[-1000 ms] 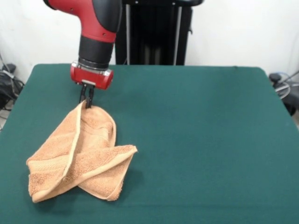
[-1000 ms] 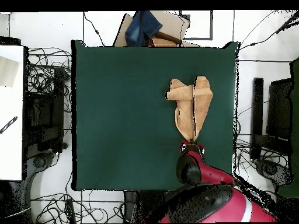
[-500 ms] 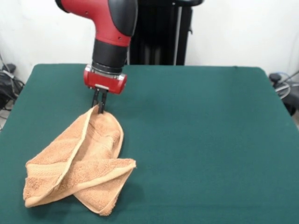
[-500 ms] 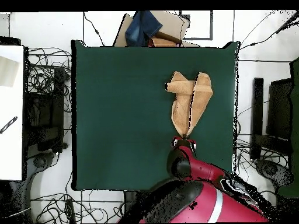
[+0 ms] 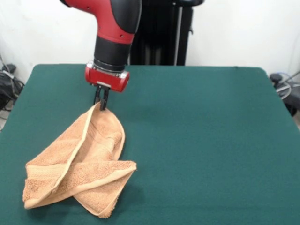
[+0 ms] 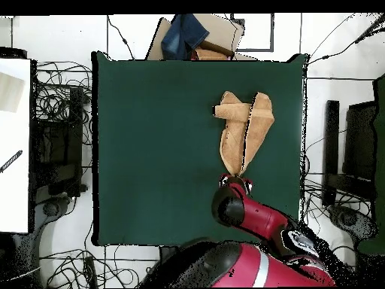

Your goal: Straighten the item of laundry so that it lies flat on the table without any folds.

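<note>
The item of laundry [image 5: 84,164] is a peach-orange towel, bunched and twisted into overlapping folds on the left part of the green table [image 5: 197,140]. My gripper [image 5: 101,105] hangs from the red and black arm and is shut on the towel's top corner, holding that corner lifted while the rest trails toward the near left edge. In the overhead view the towel [image 6: 244,135] runs as two narrow folded lobes from the gripper [image 6: 236,178] up toward the table's [image 6: 158,143] top right part.
A cardboard box with blue cloth [image 6: 192,36] sits beyond the table's top edge in the overhead view. Cables and black equipment [image 6: 64,143] lie around the table on both sides. The robot's arm [image 6: 248,218] overhangs the table's lower edge.
The gripper carried the held corner to the right in the front view during the first half second, drawing the towel a little toward the near edge. Since then it has barely moved.
</note>
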Controlling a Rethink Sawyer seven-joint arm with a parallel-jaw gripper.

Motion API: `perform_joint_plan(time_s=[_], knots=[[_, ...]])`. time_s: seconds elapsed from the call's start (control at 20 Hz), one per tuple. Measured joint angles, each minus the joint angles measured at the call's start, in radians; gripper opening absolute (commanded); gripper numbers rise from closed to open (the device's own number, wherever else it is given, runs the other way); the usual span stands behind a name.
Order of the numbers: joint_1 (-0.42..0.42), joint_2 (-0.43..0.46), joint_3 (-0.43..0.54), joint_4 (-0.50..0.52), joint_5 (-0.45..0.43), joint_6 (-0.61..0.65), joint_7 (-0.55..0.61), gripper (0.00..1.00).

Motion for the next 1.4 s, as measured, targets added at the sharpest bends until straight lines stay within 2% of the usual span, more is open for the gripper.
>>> perform_joint_plan(time_s=[0.45, 1.15, 1.4], knots=[[0.027, -0.058, -0.002, -0.010, 0.043, 0.125, 0.000, 0.00], [0.035, -0.081, -0.007, -0.042, 0.067, 0.205, 0.000, 0.00], [0.067, -0.078, -0.043, -0.056, 0.112, 0.222, 0.003, 0.00]])
